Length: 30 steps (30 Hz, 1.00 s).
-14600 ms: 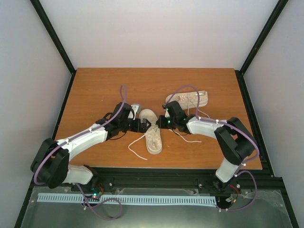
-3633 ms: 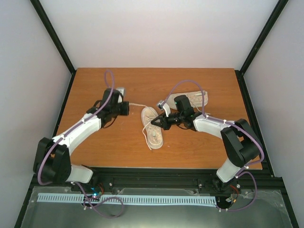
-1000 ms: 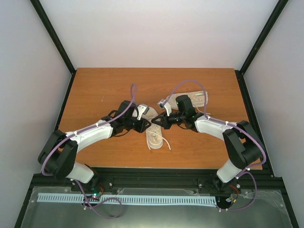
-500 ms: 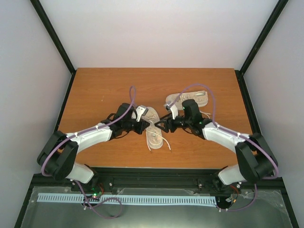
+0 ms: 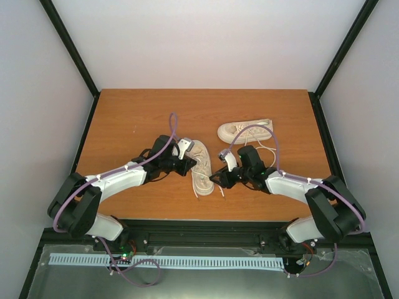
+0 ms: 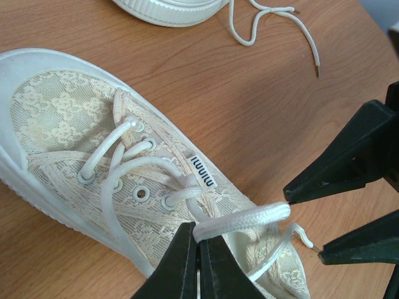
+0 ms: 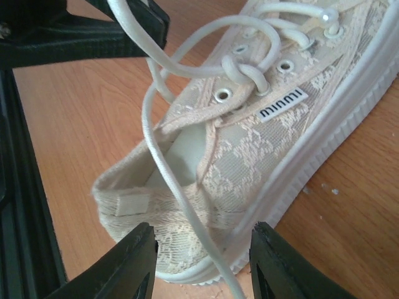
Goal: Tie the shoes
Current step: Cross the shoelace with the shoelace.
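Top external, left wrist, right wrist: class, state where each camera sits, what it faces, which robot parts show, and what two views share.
Top external: above, behind the bases, facing down on the table; both arms show.
Left wrist: on left arm, facing near shoe; left gripper shut on its lace.
Right wrist: on right arm, facing its heel; right gripper open.
All share that shoe.

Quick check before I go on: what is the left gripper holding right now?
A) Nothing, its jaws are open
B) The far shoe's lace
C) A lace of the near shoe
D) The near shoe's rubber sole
C: in the left wrist view, the left gripper is pinched shut on a white lace that runs out of the eyelets of the near shoe.
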Available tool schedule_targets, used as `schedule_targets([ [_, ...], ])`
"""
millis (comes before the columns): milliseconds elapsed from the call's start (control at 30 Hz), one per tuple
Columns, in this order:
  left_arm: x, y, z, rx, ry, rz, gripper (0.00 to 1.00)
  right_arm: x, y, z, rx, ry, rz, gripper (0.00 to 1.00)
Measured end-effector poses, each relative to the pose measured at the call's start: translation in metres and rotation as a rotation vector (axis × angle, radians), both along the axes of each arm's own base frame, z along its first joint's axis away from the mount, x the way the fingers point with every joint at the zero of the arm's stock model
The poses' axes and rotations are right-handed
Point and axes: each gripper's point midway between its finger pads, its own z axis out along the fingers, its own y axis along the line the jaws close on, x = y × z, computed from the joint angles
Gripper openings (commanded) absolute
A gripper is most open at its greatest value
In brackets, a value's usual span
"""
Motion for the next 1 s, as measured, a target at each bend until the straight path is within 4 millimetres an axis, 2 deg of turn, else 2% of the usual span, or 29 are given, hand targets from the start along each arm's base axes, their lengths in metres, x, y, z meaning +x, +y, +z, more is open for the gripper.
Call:
schedule_targets([
  [167,0.000,0.000,0.000,0.000,0.000,0.000,0.01,-0.001,0.000,-0.013,-0.026,0.021,0.009,0.36],
  [433,-0.001,-0.001,0.000,-0.003,0.002,-0.005,0.01,-0.007,0.007,-0.016,-0.035,0.010,0.048,0.37],
  [467,-0.001,-0.001,0.000,-0.004,0.003,-0.006,0.01,-0.008,0.007,-0.016,-0.036,0.008,0.051,0.35],
  [667,-0.002,-0.001,0.000,-0.006,0.004,-0.009,0.01,-0.001,0.010,-0.020,-0.062,0.001,0.041,0.03],
  [833,-0.004,0.000,-0.003,-0.004,0.012,-0.012,0.00,0.002,0.008,-0.019,-0.080,-0.015,0.022,0.03],
  [1000,-0.008,-0.001,-0.006,-0.010,0.022,-0.024,0.01,0.013,0.003,-0.005,-0.109,-0.054,-0.026,0.03],
])
